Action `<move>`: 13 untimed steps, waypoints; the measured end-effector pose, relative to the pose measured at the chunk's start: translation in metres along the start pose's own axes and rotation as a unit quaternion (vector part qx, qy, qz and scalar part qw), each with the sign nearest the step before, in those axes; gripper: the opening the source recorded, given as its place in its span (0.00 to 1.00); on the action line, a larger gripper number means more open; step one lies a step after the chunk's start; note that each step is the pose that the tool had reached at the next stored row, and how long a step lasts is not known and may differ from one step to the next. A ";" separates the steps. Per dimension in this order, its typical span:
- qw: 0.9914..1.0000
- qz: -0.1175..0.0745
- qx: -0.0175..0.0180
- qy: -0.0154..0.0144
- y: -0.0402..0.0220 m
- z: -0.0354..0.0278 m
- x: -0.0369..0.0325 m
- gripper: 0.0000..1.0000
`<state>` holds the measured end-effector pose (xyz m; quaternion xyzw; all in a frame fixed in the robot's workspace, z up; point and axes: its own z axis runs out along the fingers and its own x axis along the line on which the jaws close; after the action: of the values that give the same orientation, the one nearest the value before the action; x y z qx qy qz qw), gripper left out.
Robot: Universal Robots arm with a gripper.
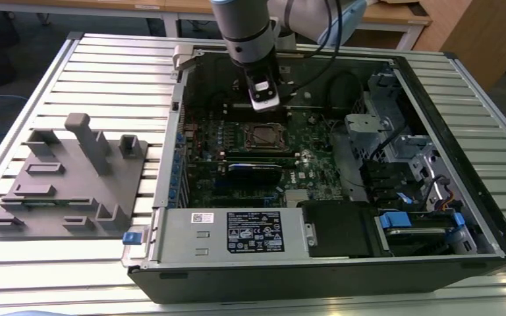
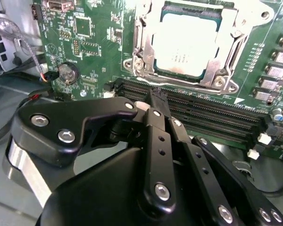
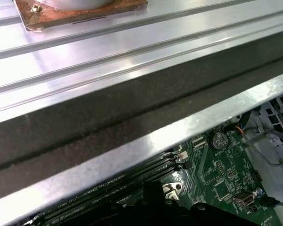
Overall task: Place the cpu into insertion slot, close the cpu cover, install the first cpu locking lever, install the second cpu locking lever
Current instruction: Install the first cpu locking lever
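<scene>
My gripper (image 2: 156, 96) hangs inside the open computer case (image 1: 464, 250), just above the long black memory slots (image 2: 212, 110) beside the insertion slot (image 2: 146, 56). In the second wrist view its fingers (image 2: 153, 122) sit pressed together with nothing between them. The cpu (image 2: 188, 42) lies seated in the socket, and the cpu cover (image 2: 226, 52) frames it — its far edge is cut off by the picture. In the exterior view my arm (image 1: 248, 33) hides part of the case's back wall.
</scene>
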<state>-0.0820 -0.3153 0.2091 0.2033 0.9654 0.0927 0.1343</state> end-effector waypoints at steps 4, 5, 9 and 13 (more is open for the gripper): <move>1.000 -0.003 0.019 0.006 0.0005 0.0004 -0.0012 0.10; 1.000 -0.004 0.025 0.008 0.0006 0.0005 -0.0016 0.10; 0.998 -0.008 0.052 0.018 0.0014 0.0011 -0.0034 0.10; 0.996 -0.013 0.081 0.024 0.0020 0.0016 -0.0048 0.10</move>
<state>-0.0766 -0.3153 0.2091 0.1989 0.9752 0.0176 0.0954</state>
